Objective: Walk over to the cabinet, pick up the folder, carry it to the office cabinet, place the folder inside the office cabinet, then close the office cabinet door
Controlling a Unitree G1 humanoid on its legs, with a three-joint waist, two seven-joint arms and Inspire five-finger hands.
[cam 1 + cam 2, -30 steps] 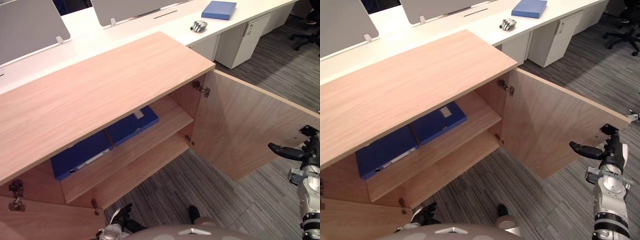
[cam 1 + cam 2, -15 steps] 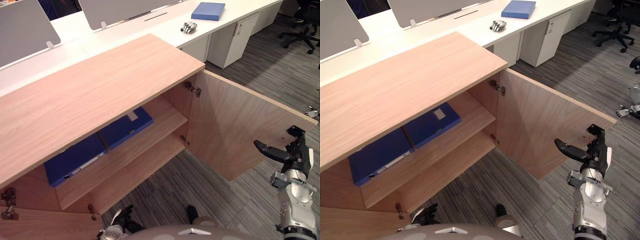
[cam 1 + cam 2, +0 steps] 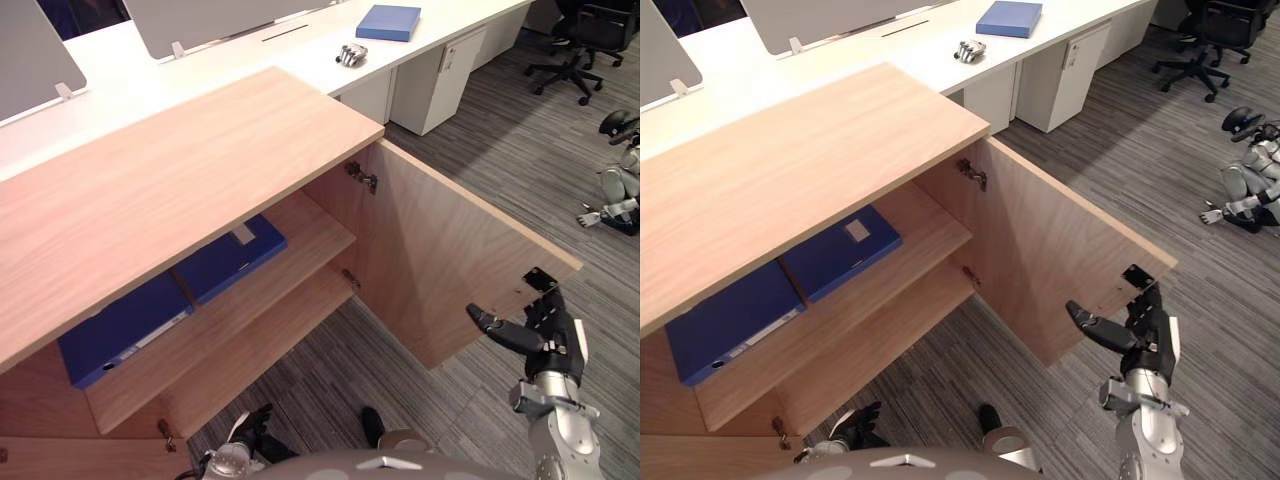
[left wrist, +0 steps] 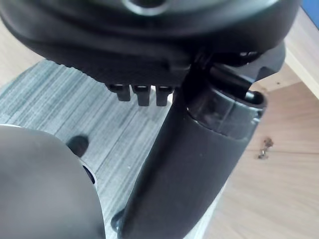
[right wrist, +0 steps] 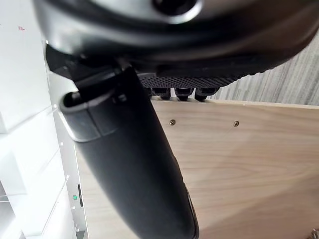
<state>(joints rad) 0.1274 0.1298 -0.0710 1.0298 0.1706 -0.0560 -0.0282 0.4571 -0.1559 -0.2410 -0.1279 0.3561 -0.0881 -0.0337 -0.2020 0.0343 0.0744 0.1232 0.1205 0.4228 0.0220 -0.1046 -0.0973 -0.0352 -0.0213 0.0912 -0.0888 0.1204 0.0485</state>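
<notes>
Now the cabinet (image 3: pixel 180 170) stands open. Its door (image 3: pixel 440 260) is a stiff hinged panel, likely light to push near the free edge. Two folders (image 3: pixel 228 260) lie on the shelf (image 3: pixel 310 225). The right hand (image 3: pixel 535 335), fingers straight and empty, is just beside that edge. The left hand (image 3: pixel 245 435) hangs low, state unclear.

Wood office cabinet (image 3: pixel 180 185), right door (image 3: pixel 450 255) swung wide open. Blue folder (image 3: pixel 237 257) lies flat on upper shelf (image 3: pixel 310 232), just beside 2nd blue folder (image 3: pixel 125 328).
</notes>
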